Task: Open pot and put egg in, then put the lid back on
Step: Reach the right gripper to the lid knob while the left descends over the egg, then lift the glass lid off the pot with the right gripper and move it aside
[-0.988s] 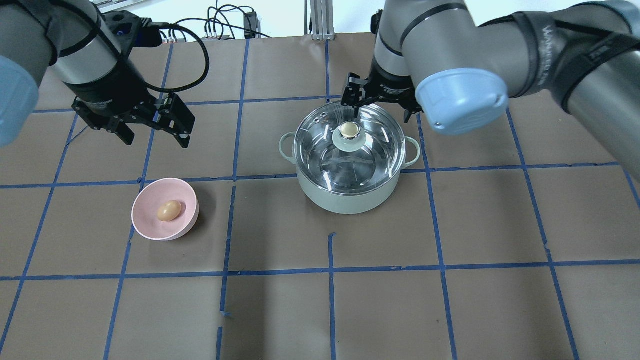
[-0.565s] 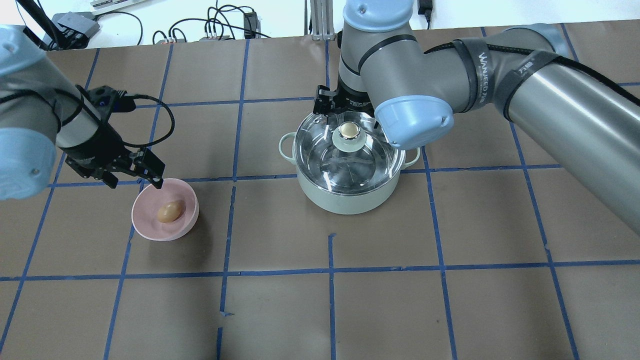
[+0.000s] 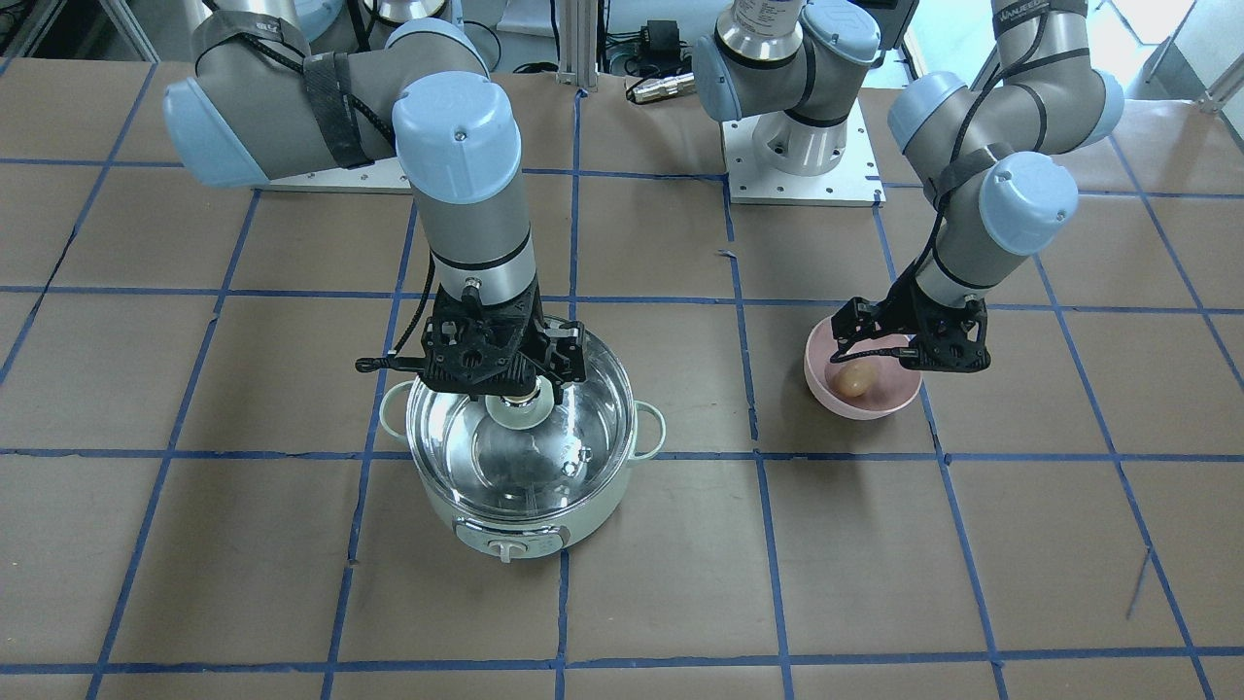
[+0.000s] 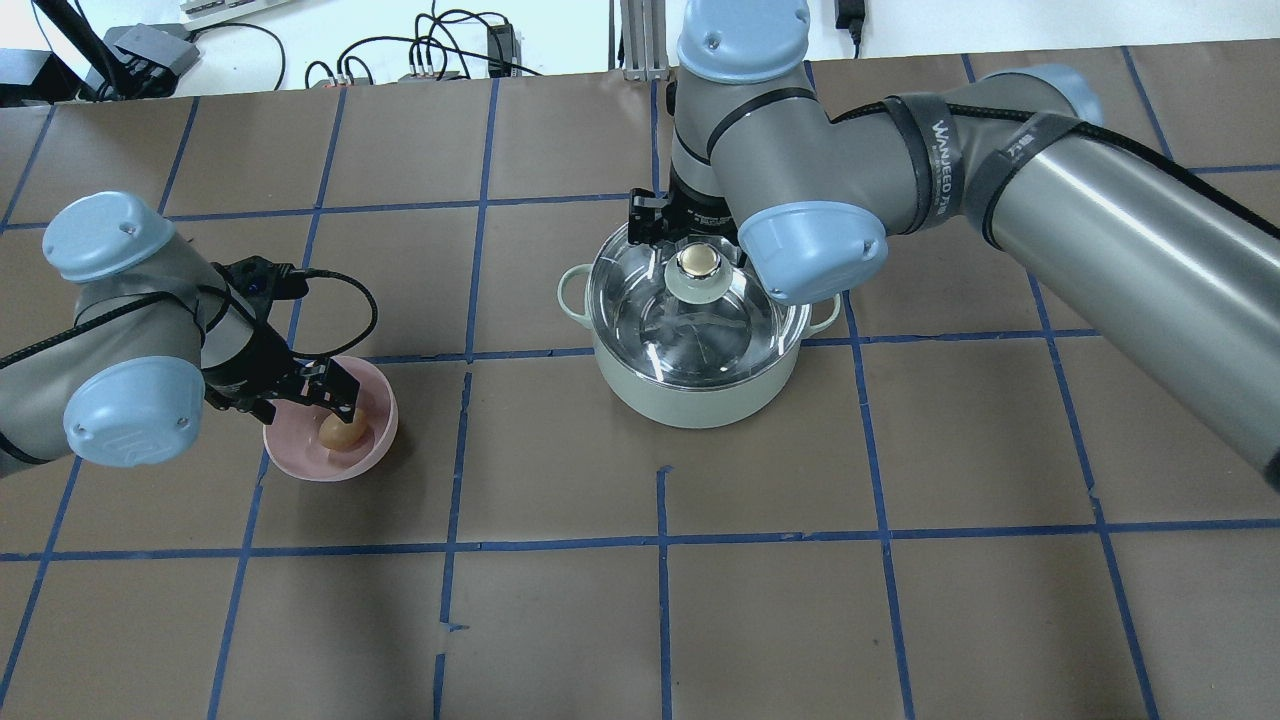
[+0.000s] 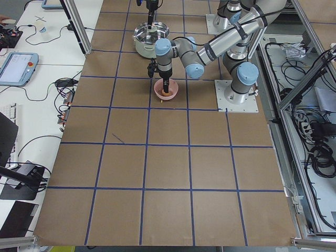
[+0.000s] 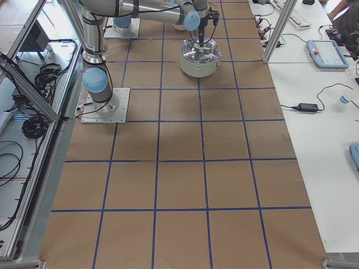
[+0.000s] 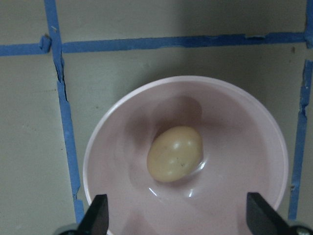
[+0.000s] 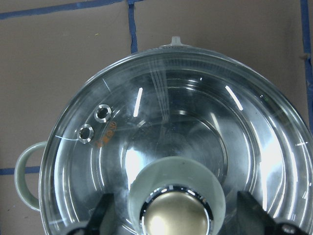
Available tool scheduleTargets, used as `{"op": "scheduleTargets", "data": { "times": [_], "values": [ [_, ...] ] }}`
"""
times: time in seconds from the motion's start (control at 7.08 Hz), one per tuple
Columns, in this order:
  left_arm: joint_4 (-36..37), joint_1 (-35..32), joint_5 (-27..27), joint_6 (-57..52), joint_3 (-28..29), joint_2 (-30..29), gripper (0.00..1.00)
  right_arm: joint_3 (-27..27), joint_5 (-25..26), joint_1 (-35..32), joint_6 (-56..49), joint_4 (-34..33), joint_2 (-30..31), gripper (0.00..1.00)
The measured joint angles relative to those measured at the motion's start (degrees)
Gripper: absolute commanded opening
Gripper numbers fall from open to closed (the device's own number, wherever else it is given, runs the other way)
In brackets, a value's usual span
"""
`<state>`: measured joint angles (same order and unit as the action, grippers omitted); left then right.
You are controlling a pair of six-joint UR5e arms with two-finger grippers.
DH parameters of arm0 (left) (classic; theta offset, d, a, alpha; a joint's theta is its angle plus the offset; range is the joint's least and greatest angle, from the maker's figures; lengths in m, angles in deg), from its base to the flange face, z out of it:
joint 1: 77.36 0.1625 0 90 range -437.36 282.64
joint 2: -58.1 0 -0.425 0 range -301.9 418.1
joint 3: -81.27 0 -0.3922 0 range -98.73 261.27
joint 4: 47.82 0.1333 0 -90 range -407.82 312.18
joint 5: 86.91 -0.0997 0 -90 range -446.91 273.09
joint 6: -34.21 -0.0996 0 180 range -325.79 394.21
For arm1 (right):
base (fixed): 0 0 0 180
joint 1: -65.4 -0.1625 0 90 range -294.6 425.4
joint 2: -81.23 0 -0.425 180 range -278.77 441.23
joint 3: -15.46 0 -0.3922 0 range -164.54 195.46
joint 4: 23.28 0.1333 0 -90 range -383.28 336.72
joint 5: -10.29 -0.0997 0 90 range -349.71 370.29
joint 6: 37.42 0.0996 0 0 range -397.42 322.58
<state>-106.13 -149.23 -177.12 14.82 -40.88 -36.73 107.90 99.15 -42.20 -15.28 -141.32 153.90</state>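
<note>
1. The egg [image 7: 175, 153] lay on its side in the bottom of a pink bowl [image 7: 234, 122], untouched.
2. The left gripper [image 7: 178, 220] hung low over that bowl, spread wide, one fingertip on each side of the egg and well clear of it. It held nothing.
3. The bowl stood on the brown table [image 4: 560, 620] on the robot's left, well apart from the pot [image 4: 690, 398].
4. The pot stood near the middle of the table, its control knob facing away from the robot.
5. The lid [image 8: 161, 112] sat closed on the pot, level with the rim, its two vent rings showing through the glass.
6. The lid's metal knob [image 4: 697, 261] stood upright at the centre on its pale green base.
7. The right gripper [image 8: 177, 215] was down over the lid with its jaws apart, one finger on each side of the knob's base. A small gap showed on both sides, so it gripped nothing.
8. Blue tape lines crossed the table in a grid around both things.
</note>
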Motion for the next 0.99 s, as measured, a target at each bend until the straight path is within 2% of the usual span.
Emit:
{"op": "scheduleTargets", "data": {
  "times": [0.28, 0.71, 0.99],
  "values": [
    [0.6, 0.0, 0.2, 1.4, -0.6, -0.6, 1.00, 0.3, 0.0, 0.0, 0.0, -0.2, -0.1, 0.58],
    [1.1, 0.0, 0.6, 1.6, -0.7, -1.3, 1.00, 0.6, 0.0, -0.2, 0.2, -0.2, -0.3, 0.44],
    [1.3, 0.0, 1.3, 1.2, -0.8, -1.4, 1.00, 0.6, 0.1, -0.2, 0.0, -0.2, -0.3, 0.42]
  ]
}}
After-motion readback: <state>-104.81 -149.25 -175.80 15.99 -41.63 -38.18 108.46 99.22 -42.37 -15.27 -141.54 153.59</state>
